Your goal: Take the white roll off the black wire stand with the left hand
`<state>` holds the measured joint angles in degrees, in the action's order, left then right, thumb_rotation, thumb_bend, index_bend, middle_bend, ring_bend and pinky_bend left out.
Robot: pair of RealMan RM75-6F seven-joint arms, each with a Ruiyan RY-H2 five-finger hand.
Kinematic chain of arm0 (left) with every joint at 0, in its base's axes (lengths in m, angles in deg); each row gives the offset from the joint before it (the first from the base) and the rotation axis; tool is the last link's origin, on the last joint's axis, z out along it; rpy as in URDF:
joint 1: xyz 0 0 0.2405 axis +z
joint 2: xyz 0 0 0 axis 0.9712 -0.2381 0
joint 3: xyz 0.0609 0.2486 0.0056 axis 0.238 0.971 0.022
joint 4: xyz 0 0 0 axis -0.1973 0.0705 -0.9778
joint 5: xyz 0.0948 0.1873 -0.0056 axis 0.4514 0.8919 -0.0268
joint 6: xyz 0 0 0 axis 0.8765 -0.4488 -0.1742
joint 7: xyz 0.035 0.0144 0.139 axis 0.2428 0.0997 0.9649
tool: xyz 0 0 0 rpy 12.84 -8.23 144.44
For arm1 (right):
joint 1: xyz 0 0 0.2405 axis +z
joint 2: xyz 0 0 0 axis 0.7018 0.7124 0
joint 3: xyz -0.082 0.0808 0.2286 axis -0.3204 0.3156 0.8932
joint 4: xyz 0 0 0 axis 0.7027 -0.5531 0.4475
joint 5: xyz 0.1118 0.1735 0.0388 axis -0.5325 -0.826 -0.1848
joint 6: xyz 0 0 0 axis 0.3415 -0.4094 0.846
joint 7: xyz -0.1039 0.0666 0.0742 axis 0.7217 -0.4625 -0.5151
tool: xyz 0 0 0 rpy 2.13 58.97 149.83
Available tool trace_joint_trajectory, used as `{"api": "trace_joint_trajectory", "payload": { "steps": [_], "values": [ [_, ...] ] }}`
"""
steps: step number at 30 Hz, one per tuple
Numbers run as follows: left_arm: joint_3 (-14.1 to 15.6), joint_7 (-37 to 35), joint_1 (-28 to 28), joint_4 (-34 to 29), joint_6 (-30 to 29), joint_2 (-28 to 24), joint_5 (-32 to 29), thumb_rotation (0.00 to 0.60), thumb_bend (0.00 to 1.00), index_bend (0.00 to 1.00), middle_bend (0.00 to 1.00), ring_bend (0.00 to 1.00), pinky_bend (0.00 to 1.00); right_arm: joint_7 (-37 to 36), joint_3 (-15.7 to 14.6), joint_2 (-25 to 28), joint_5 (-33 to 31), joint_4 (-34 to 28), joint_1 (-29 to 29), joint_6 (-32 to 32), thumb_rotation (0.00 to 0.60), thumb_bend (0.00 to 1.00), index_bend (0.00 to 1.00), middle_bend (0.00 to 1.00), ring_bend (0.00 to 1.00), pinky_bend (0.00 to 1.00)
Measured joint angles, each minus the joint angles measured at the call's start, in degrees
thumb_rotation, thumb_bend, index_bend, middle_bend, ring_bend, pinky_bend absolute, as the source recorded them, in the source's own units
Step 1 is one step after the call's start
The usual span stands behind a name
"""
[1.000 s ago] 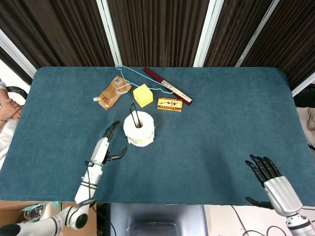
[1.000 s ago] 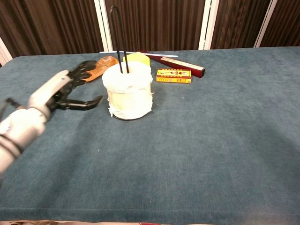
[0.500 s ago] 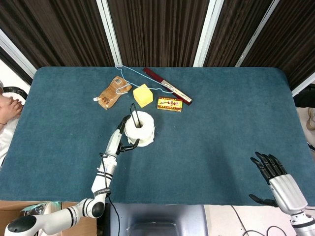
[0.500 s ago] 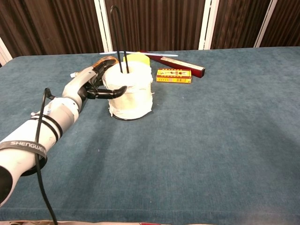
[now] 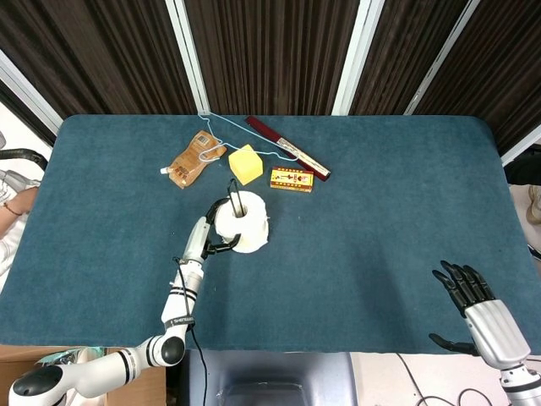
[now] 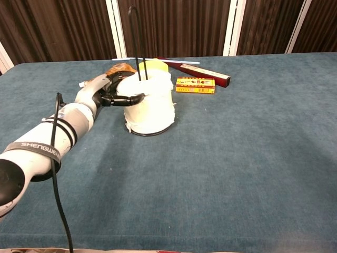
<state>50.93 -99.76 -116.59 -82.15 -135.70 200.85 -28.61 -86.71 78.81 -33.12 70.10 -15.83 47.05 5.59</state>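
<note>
A: Report the left hand.

B: The left hand (image 6: 108,92) is at the left side of the white roll (image 6: 149,103), with dark fingers (image 6: 130,98) curled against its side wall. It grips the roll; the head view (image 5: 205,237) confirms contact.

A: Describe the roll and give its location.

B: It is a squat white cylinder with a ragged, loose paper edge near its bottom. It sits over the black wire stand (image 6: 135,39), whose thin hairpin loop rises well above the roll's top and leans slightly left. The stand's dark base ring shows beneath the roll's lower edge. The roll looks tilted a little, with its right lower edge off the base. It stands left of centre on the blue counter (image 6: 237,158).

A: Items behind the roll?

B: From the left: a brown pouch (image 5: 191,159), a yellow block (image 5: 245,164), a small red-and-yellow box (image 6: 195,85) and a long dark red box (image 6: 202,73). A thin light blue clothes hanger lies on the counter among them.

A: The right hand?

B: The right hand (image 5: 473,306) appears only in the head view, at the near right edge, off the counter. Its fingers are spread and it holds nothing.
</note>
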Motion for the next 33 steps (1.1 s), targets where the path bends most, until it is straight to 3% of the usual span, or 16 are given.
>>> {"api": "trace_joint_trajectory", "payload": {
  "steps": [1, 3, 13, 19, 26, 28, 33],
  "values": [
    [-0.15, -0.10, 0.04, -0.30, -0.54, -0.01, 0.13, 0.600, 0.82, 0.77, 0.65, 0.70, 0.80, -0.02, -0.03, 0.02, 0.07, 0.03, -0.03, 0.04, 0.600, 0.06, 0.00, 0.00, 0.00, 0.00],
    [-0.46, -0.44, 0.14, -1.05, -2.49, 0.01, 1.00, 0.600, 0.88, 0.79, 0.68, 0.73, 0.83, -0.12, -0.11, 0.06, 0.24, 0.10, -0.10, 0.20, 0.600, 0.06, 0.00, 0.00, 0.00, 0.00],
    [-1.83, -0.40, 1.64, -13.56, -11.12, -4.13, 7.16, 0.600, 0.87, 0.79, 0.67, 0.74, 0.84, 0.22, -0.34, -0.05, 0.97, 0.42, -0.45, 0.83, 0.600, 0.06, 0.00, 0.00, 0.00, 0.00],
    [-4.82, 2.22, 2.84, -27.40, -13.42, -11.29, 8.49, 0.600, 0.86, 0.79, 0.67, 0.74, 0.84, 0.18, -0.41, -0.05, 1.26, 0.48, -0.64, 1.22, 0.600, 0.06, 0.00, 0.00, 0.00, 0.00],
    [-9.60, 5.45, 6.42, -42.02, -16.86, -23.57, 9.42, 0.600, 0.86, 0.79, 0.67, 0.74, 0.84, 0.34, -0.71, -0.14, 2.18, 0.67, -0.91, 1.89, 0.600, 0.06, 0.00, 0.00, 0.00, 0.00],
    [-9.48, 5.45, 8.45, -42.93, -17.45, -26.60, 9.99, 0.600, 0.86, 0.79, 0.67, 0.74, 0.84, 0.23, -0.77, -0.13, 2.33, 0.75, -1.02, 2.14, 0.600, 0.06, 0.00, 0.00, 0.00, 0.00],
    [-5.45, 1.39, 14.00, -38.74, -18.36, -31.04, 11.92, 0.600, 0.85, 0.79, 0.67, 0.74, 0.84, 0.28, -0.94, -0.20, 2.75, 0.81, -1.11, 2.28, 0.600, 0.06, 0.00, 0.00, 0.00, 0.00]
  ]
}}
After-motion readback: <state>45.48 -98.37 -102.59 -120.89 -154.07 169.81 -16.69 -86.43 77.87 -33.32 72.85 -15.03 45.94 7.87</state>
